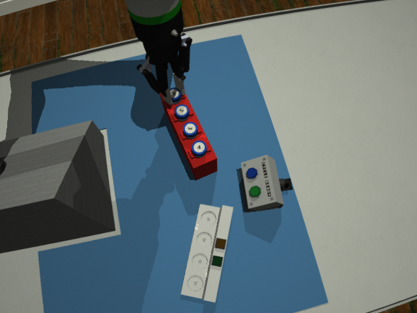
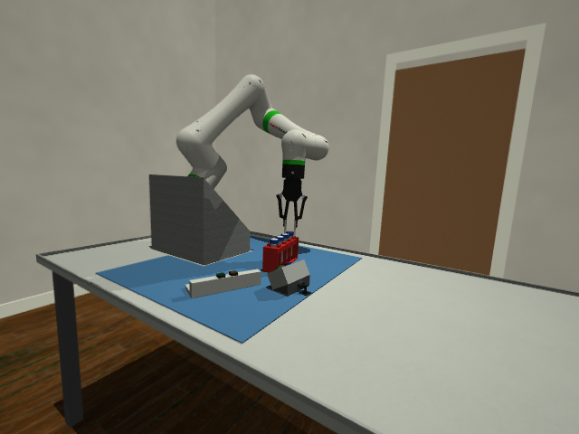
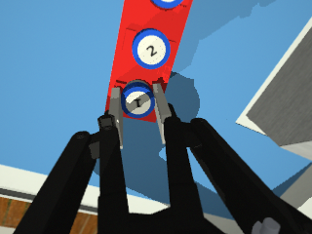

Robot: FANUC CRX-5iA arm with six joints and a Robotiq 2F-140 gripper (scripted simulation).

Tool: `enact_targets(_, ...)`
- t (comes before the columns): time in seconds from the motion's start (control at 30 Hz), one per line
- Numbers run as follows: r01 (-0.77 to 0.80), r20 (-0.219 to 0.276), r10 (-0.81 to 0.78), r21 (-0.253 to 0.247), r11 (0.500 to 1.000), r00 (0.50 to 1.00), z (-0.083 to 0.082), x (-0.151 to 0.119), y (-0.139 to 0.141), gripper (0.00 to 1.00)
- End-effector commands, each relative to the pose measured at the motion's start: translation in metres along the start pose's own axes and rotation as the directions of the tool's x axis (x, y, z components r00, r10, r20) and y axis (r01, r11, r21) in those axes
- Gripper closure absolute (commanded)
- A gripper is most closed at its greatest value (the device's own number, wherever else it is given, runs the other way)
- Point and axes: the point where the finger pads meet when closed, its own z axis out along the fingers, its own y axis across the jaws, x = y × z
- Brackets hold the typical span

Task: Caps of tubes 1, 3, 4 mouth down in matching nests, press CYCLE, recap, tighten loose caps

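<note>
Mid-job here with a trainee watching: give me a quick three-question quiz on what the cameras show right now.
1. True or false: the gripper is shut on the cap of tube 1.
2. How many cap nests on the cap tray hold a cap? A) none B) one C) three
3. Fill in: on the small desk, the CYCLE key is coloured ____.

Key: 1 true; 2 A; 3 blue.
</note>
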Motion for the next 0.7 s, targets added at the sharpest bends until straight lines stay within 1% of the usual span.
enact_targets(0.0,0.195,0.018,-0.195,0.018,0.981,0.981,-0.0002,0.0005,0.0004,1.00)
enact_targets(0.27,0.195,0.018,-0.195,0.018,0.981,0.981,-0.0002,0.0005,0.0004,1.00)
enact_targets(0.3,0.195,0.018,-0.195,0.018,0.981,0.981,-0.0002,0.0005,0.0004,0.65)
enact_targets(0.63,0.195,0.018,-0.195,0.018,0.981,0.981,-0.0002,0.0005,0.0004,0.65)
enact_targets(0.67,0.112,0.019,-0.113,0.016,0.994,0.993,-0.0001,0.0005,0.0004,0.65)
